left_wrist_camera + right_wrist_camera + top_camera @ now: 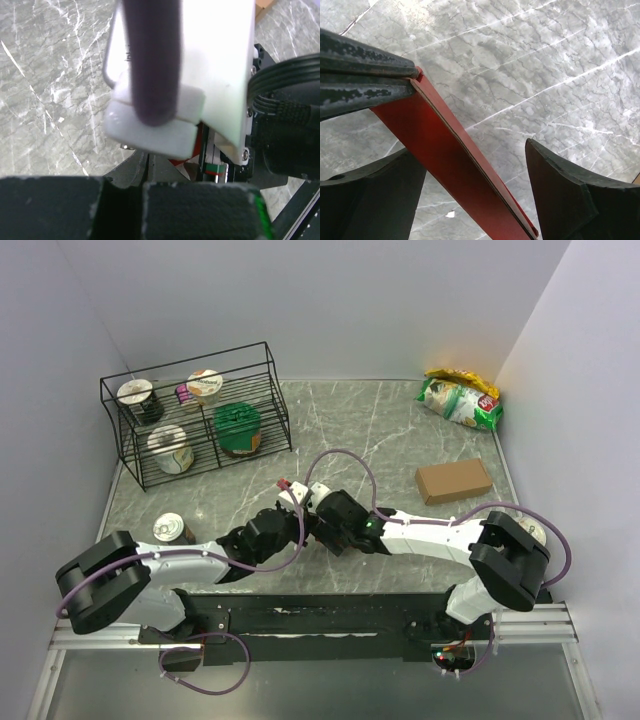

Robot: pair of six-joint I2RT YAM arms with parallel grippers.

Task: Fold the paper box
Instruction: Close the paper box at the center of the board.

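The left end effector (414,77) pinches the red paper box (437,132) above the desk (380,430); the right end effector (470,147) is spread around it.

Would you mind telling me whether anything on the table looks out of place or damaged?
Nothing looks spilled or damaged. Two cups sit on the table, outside the wire rack that holds four others.

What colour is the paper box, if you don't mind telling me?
Bright red, with a pale cut edge; the right wrist view shows the paper box best.
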